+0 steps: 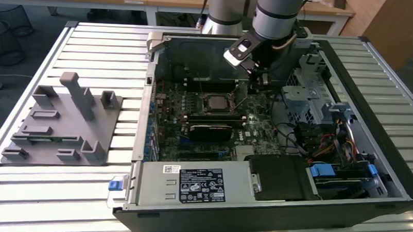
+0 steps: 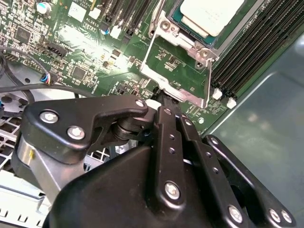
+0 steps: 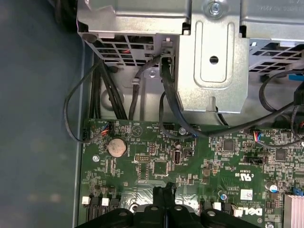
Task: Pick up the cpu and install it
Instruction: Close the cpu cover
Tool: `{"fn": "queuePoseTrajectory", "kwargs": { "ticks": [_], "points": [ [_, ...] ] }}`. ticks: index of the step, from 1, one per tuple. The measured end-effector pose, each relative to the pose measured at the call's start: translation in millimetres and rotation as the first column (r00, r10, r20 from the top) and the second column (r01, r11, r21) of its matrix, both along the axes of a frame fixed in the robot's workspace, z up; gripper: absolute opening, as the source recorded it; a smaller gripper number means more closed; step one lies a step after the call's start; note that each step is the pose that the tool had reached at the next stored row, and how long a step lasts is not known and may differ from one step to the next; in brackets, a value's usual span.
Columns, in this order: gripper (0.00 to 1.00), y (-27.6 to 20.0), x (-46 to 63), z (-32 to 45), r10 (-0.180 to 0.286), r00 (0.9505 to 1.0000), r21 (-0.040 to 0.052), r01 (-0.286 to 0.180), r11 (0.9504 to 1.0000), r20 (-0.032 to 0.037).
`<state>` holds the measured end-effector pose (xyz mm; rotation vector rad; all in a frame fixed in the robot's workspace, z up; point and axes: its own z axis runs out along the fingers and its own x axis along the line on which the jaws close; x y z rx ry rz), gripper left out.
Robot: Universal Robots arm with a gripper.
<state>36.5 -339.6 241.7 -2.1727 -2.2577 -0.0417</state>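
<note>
The cpu (image 2: pixel 208 13), a silvery square with a pale rim, lies flat in the motherboard socket (image 1: pixel 216 102) inside the open computer case. The socket's metal load plate (image 2: pixel 178 71) is swung open and stands tilted beside the chip. My gripper (image 2: pixel 163 99) is shut with its black fingertips pressed together at the outer edge of that plate, nothing visible between them. In the exterior view the gripper (image 1: pixel 257 85) hangs over the board just to the right of the socket. In the first wrist view the fingertips (image 3: pixel 164 191) point down at the green board.
The case (image 1: pixel 397 169) lies open on a slatted table, with a drive cage (image 3: pixel 213 57) and cables (image 3: pixel 166 95) close to the gripper. RAM slots (image 2: pixel 256 52) flank the socket. A grey plastic holder block (image 1: pixel 62 124) with upright posts stands at the exterior view's left.
</note>
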Motion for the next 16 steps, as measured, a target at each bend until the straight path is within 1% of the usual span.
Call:
{"fn": "queuePoseTrajectory", "kwargs": {
  "ticks": [11,16],
  "points": [
    [0.11,0.0,-4.1,0.0,0.0,1.0,0.0001,0.0,1.0,0.0009],
    [0.11,0.0,-15.5,0.0,0.0,1.0,0.0,0.0,1.0,0.0008]
  ]
}}
